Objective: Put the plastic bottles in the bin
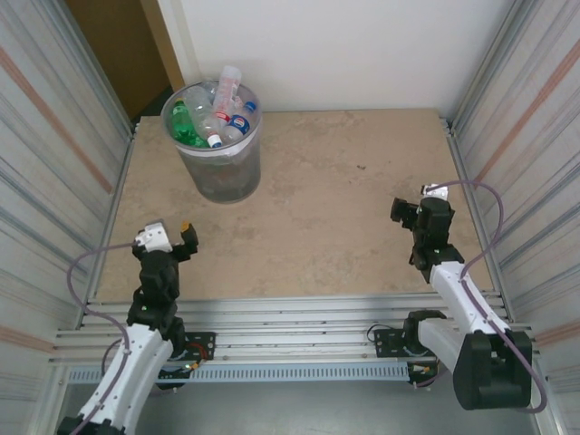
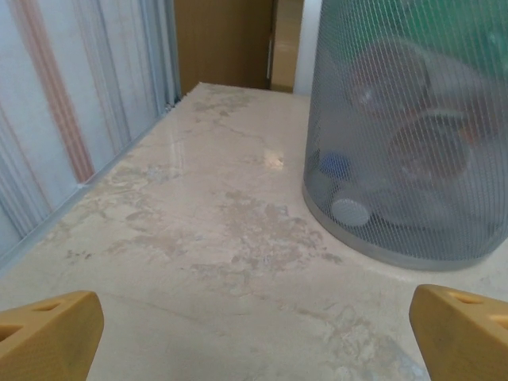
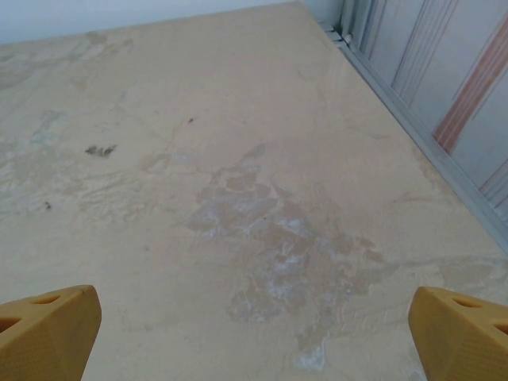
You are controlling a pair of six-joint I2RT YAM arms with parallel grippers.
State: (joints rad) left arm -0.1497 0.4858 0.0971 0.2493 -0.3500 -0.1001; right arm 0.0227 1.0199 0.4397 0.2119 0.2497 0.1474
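Plastic bottles (image 1: pixel 216 113) sit piled inside the bin (image 1: pixel 224 179), far-left corner of the table (image 1: pixel 362 181). My left gripper (image 2: pixel 254 333) and right gripper (image 3: pixel 254 333) are both spread wide, holding nothing. Task looks done; next I'd just park the arms.

We see bright, even overhead light and only a soft shadow under the bin (image 1: pixel 217 172). In the left wrist view a small glare spot (image 2: pixel 274 161) marks the table (image 2: pixel 222 254) at the bin's nine o'clock; the left gripper's (image 2: pixel 254 345) fingertips (image 2: pixel 48 337) blur.
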